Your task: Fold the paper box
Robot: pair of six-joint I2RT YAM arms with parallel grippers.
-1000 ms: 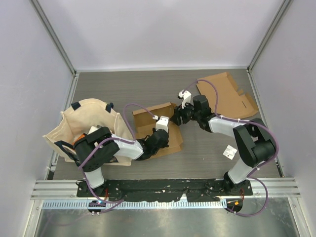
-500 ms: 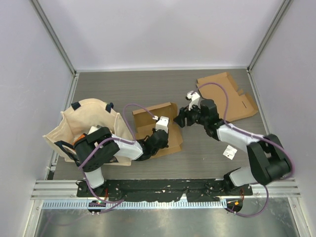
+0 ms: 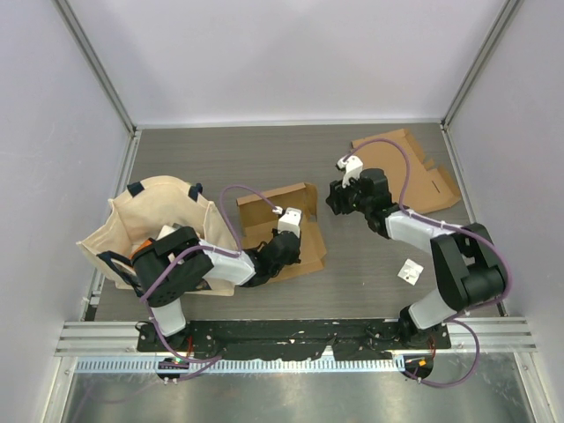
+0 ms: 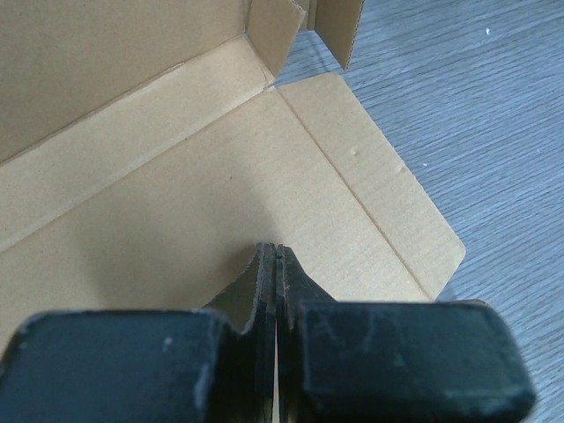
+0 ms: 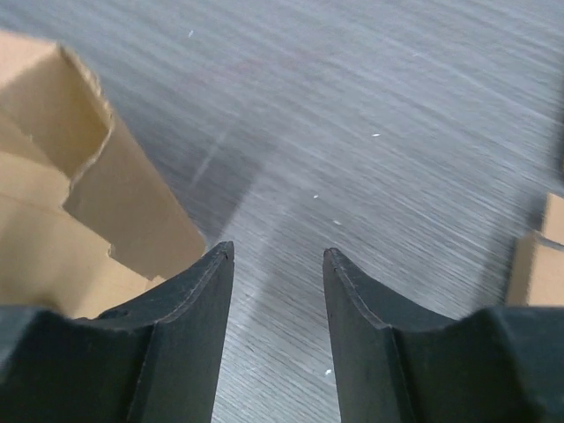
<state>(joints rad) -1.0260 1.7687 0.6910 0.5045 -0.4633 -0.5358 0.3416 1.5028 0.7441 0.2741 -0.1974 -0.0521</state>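
The paper box (image 3: pixel 275 227) lies partly folded in the middle of the table, its back wall raised. My left gripper (image 3: pixel 284 248) rests shut on the box's floor panel (image 4: pixel 220 176), with nothing between its fingers (image 4: pixel 264 264). In the left wrist view the raised wall ends in a small flap. My right gripper (image 3: pixel 337 199) hovers open a short way to the right of the box, touching nothing. In the right wrist view its jaws (image 5: pixel 278 251) frame bare table, and a box flap (image 5: pixel 97 194) stands to their left.
A second, flat cardboard blank (image 3: pixel 410 169) lies at the back right; its edge (image 5: pixel 539 251) shows in the right wrist view. A cream tote bag (image 3: pixel 154 229) sits at the left. A small white tag (image 3: pixel 410 271) lies near the right arm. Enclosure walls surround the table.
My right gripper has drawn back to the right, away from the box's right side, and its jaws have narrowed a little. The left gripper and the box have stayed put.
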